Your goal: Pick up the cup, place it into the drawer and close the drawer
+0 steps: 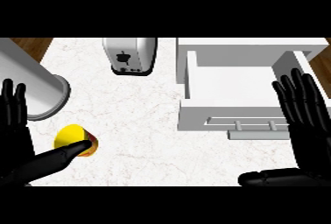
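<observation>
A yellow cup [72,136] with a red rim lies on its side on the white marble counter at the lower left. My left hand [16,131] is beside it with fingers straight up, and its thumb [55,159] stretches toward the cup and touches or overlaps its lower edge. The white drawer [223,118] stands pulled open at the right, its inside bare, its handle [255,126] at the front. My right hand [304,118] is open with fingers up over the drawer's right side, thumb [278,178] out to the left.
A silver toaster [130,54] stands at the back centre. A large grey cylinder with a round base [39,94] sits at the left, just behind the cup. Wooden floor shows at the top corners beyond the counter's edges.
</observation>
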Controlling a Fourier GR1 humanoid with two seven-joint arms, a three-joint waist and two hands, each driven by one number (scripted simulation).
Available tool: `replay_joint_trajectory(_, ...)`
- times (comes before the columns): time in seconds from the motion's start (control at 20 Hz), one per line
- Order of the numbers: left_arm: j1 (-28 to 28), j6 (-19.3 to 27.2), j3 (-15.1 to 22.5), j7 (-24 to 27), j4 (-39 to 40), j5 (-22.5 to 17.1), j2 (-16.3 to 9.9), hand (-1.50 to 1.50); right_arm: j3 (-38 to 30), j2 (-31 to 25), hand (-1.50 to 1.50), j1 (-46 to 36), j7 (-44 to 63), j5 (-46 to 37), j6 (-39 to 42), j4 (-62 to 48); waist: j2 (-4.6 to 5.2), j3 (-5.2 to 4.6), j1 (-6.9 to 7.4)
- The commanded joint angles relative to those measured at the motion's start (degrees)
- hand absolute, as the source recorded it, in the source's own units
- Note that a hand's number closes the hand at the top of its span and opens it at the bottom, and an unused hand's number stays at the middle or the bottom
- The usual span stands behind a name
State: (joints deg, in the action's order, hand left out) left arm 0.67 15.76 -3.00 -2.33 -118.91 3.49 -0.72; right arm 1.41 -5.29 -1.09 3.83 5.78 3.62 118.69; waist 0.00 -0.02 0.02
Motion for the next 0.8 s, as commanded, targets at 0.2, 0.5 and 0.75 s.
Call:
replay_joint_trajectory(0.2, -2.69, 4.23, 0.28, -0.09, 2.47, -0.06, 0.27, -1.5, -1.67, -0.22, -1.5, -2.98, 4.61, 1.59, 0.59, 0.91, -0.03, 0.02, -0.03)
replay_joint_trajectory(0.5, -5.18, 6.3, -0.36, 0.1, 5.99, -0.86, -0.16, -1.5, -6.44, -2.71, -1.5, -2.15, 0.32, 5.51, 4.78, -1.93, 0.0, 0.03, -0.16)
replay_joint_trajectory(0.75, -1.95, 5.87, -0.67, 4.09, 8.01, -3.87, -0.78, -1.5, -3.8, -0.53, -1.5, -6.16, 3.79, 1.93, 1.18, -2.03, -0.01, 0.01, 0.03)
